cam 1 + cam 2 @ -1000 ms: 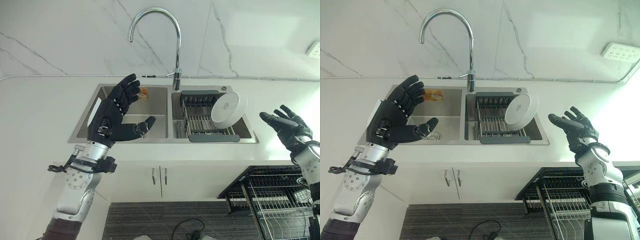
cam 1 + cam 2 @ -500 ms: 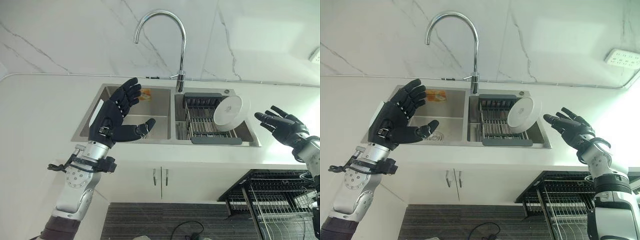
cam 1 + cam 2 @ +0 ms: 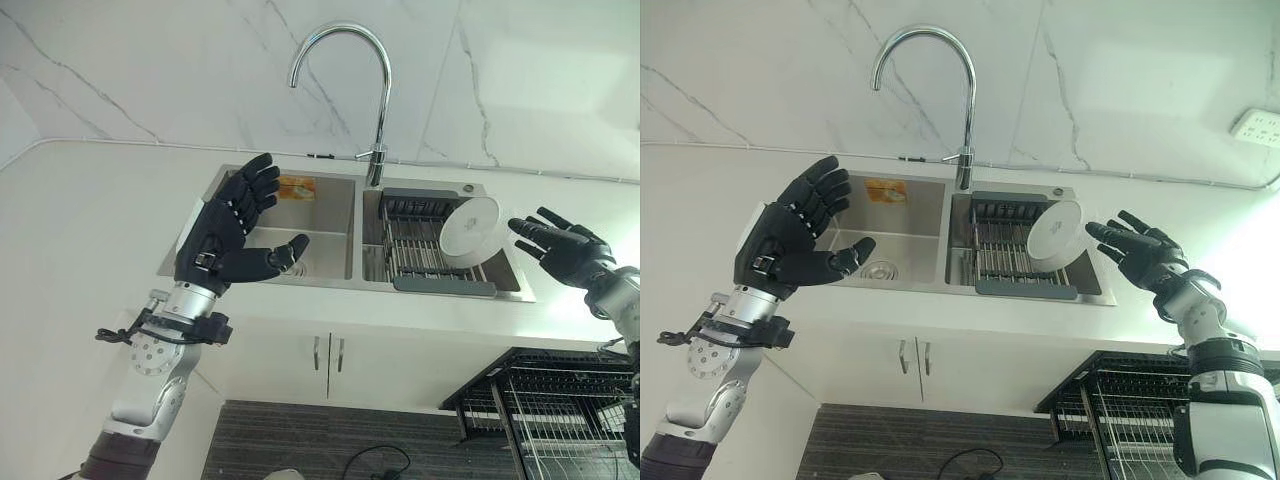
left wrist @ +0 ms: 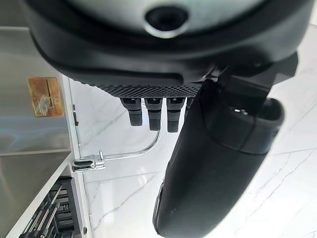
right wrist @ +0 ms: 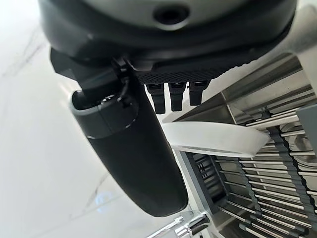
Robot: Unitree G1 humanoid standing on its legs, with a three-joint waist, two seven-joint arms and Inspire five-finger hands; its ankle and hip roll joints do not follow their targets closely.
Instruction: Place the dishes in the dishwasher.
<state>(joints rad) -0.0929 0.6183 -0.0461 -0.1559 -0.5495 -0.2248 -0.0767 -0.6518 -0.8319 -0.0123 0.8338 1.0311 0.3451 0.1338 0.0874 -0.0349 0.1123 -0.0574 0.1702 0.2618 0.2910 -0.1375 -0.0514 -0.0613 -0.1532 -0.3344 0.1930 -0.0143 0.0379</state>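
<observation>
A white round dish [image 3: 468, 226] leans on edge in the dark drying rack [image 3: 420, 252] that sits in the right basin of the steel double sink [image 3: 330, 280]. My right hand [image 3: 560, 252] hovers open just to the right of the dish, fingers spread toward it without touching; the dish edge [image 5: 218, 140] lies just past its fingers in the right wrist view. My left hand [image 3: 225, 232] is raised open over the left basin, holding nothing. The pulled-out dishwasher rack [image 3: 560, 410] of wire stands low at the right.
A tall chrome tap [image 3: 372, 110] arches over the sink divider. An orange label is stuck at the back of the left basin. White marble counter and wall surround the sink; cabinet doors [image 3: 330, 352] are below.
My right hand has moved left, closer to the dish. The camera has shifted, so the whole scene sits further right and lower. The left hand keeps its pose.
</observation>
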